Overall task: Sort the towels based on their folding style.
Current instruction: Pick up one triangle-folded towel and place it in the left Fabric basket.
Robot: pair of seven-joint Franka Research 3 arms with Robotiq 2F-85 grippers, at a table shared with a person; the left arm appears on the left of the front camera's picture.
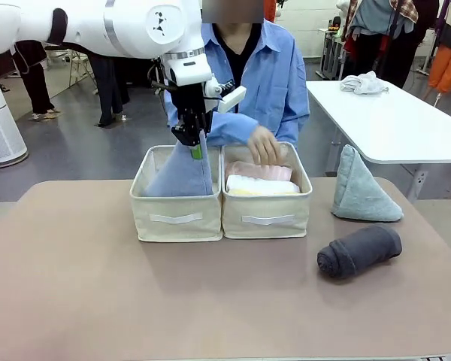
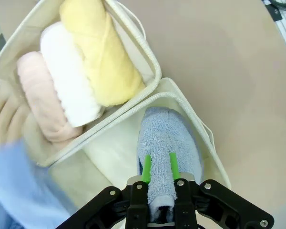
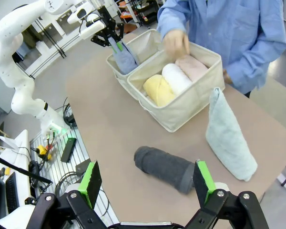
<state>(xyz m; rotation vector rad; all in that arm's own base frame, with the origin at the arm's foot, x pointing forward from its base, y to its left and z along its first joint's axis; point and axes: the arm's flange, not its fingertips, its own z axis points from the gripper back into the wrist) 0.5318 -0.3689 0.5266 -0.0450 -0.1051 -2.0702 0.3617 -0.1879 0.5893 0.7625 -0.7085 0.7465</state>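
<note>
Pinching the tip of the periwinkle-blue cone towel (image 1: 182, 174), my left gripper (image 1: 195, 147) holds it in the left-hand bin (image 1: 177, 218), frame centre; released this high, I judge it may topple. Right gripper (image 3: 148, 177) gapes wide, lower frame.

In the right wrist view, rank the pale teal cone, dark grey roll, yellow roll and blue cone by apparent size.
1. pale teal cone
2. dark grey roll
3. yellow roll and blue cone: they look about alike. Both are partly hidden and farther off, so I won't rank them.
</note>
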